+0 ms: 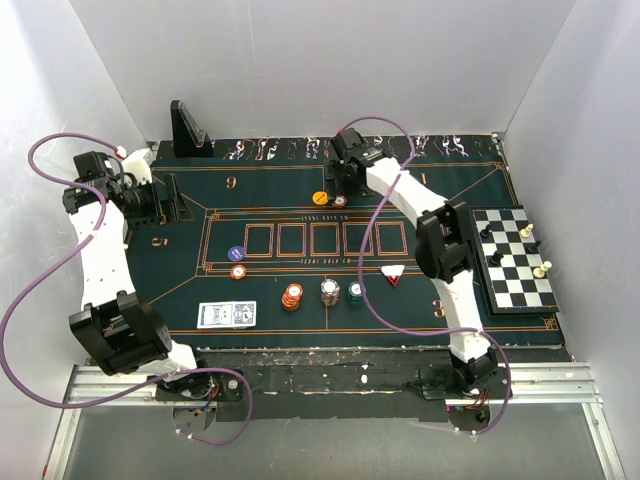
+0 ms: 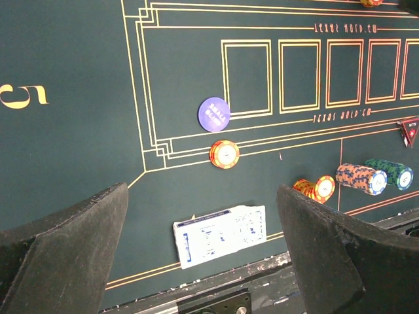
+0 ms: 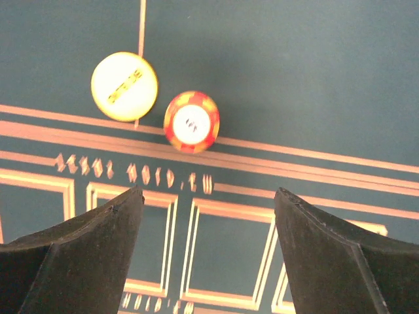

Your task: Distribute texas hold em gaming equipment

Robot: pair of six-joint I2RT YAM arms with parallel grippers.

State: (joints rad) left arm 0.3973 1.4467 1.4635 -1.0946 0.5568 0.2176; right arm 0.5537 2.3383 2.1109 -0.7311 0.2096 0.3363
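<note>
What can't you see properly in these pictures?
- Top view: the red-and-yellow chip is partly hidden by the right hand.
- Left wrist view: the red triangle marker is cut off by the right edge.
- Left wrist view: the printing on the cards is too small to read.
- Right wrist view: the writing on the yellow chip is too blurred to read.
- Top view: the chess pieces are too small to tell apart.

The mat was dark green with gold lines, the button yellow, one chip red-and-yellow, the cards blue-patterned, the chessboard black-and-white checked.
</note>
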